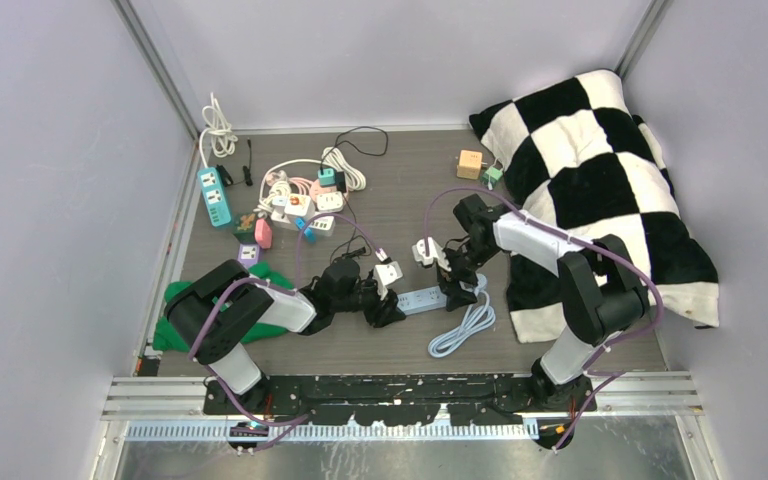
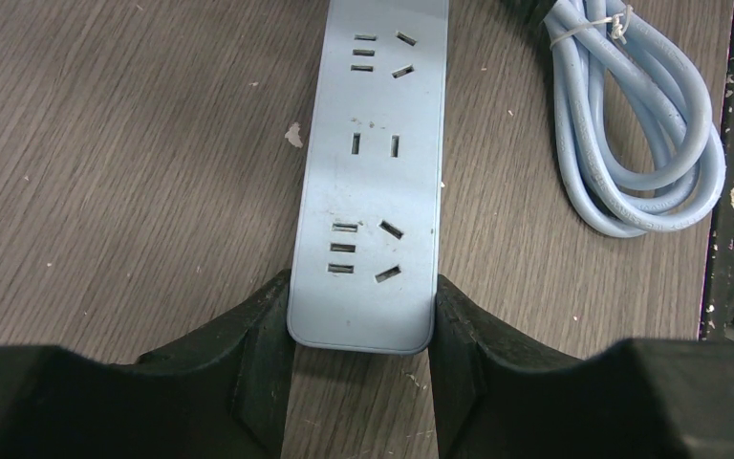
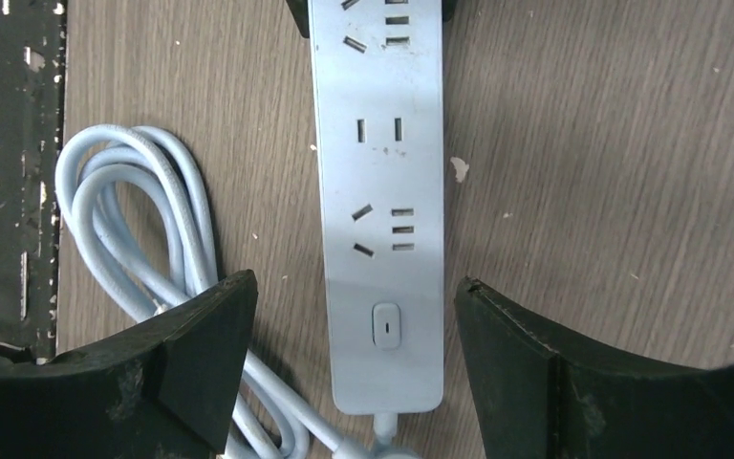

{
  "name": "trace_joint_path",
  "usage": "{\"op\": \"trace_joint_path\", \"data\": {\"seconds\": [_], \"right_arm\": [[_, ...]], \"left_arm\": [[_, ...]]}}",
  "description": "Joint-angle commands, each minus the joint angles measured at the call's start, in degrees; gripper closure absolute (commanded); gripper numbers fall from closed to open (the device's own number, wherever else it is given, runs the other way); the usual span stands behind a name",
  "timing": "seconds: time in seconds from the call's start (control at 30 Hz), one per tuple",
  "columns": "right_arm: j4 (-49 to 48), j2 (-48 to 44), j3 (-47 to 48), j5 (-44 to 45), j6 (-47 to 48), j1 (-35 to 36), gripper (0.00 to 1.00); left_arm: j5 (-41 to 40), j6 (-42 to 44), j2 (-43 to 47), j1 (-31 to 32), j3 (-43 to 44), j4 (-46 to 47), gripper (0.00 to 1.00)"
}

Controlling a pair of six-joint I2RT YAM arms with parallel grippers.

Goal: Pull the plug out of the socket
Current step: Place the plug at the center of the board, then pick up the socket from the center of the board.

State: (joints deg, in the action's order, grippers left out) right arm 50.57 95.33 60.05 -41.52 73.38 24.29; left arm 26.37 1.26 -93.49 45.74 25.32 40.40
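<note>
A light-blue power strip (image 1: pixel 421 298) lies on the wooden table between my arms. In the left wrist view (image 2: pixel 368 182) and the right wrist view (image 3: pixel 382 172) all its sockets show empty; no plug is seen in it. My left gripper (image 2: pixel 363 363) is shut on the strip's free end, with a finger pressed against each long side; it also shows in the top view (image 1: pixel 388 310). My right gripper (image 3: pixel 354 306) is open above the switch end, with a gap on both sides, and it shows in the top view (image 1: pixel 457 288). The strip's coiled cable (image 3: pixel 143 220) lies beside it.
A cluster of power strips, adapters and cords (image 1: pixel 295 205) and a teal strip (image 1: pixel 214 195) lie at the back left. A checkered pillow (image 1: pixel 600 180) fills the right side. A green cloth (image 1: pixel 175 310) lies near the left arm. A wooden cube (image 1: pixel 470 163) sits at the back.
</note>
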Motion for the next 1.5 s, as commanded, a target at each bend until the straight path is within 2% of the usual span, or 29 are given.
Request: {"op": "trace_joint_path", "data": {"seconds": [0.0, 0.4, 0.73, 0.93, 1.07, 1.1, 1.2, 1.27, 1.47], "right_arm": [[-5.8, -1.4, -0.5, 3.4, -4.4, 2.0, 0.2], [-8.4, -1.1, -2.4, 8.7, -4.7, 6.0, 0.27], [-9.8, -0.8, -3.3, 11.3, -4.7, 7.6, 0.38], [-10.0, -0.9, -3.5, 11.5, -4.8, 7.9, 0.5], [-9.9, -0.8, -3.3, 11.4, -5.3, 8.0, 0.63], [-9.7, -0.8, -3.2, 11.2, -5.5, 8.0, 0.67], [-9.7, -0.8, -2.8, 10.8, -6.7, 7.9, 0.79], [-9.7, -0.8, -2.6, 10.5, -7.4, 7.9, 0.85], [-9.7, -0.7, -1.6, 9.1, -9.5, 7.0, 0.94]], "left_arm": [[-1.2, -1.0, 1.7, -0.5, 1.1, 1.3, 0.99], [-1.4, -1.0, 1.8, -0.5, 1.2, 1.5, 0.99], [-1.8, -1.0, 2.0, -0.5, 1.1, 1.6, 0.99], [-2.0, -1.0, 2.1, -0.5, 1.1, 1.8, 0.99], [-2.6, -1.0, 2.6, -0.5, 1.0, 1.8, 0.96], [-3.0, -1.0, 2.8, -0.5, 1.0, 1.8, 0.92], [-5.3, -2.8, 4.0, -0.5, 0.5, 2.1, 0.65], [-6.4, -2.9, 5.1, -0.5, -0.1, 2.4, 0.52], [-8.3, -3.9, 7.7, -0.4, -1.1, 3.0, 0.25]]}}
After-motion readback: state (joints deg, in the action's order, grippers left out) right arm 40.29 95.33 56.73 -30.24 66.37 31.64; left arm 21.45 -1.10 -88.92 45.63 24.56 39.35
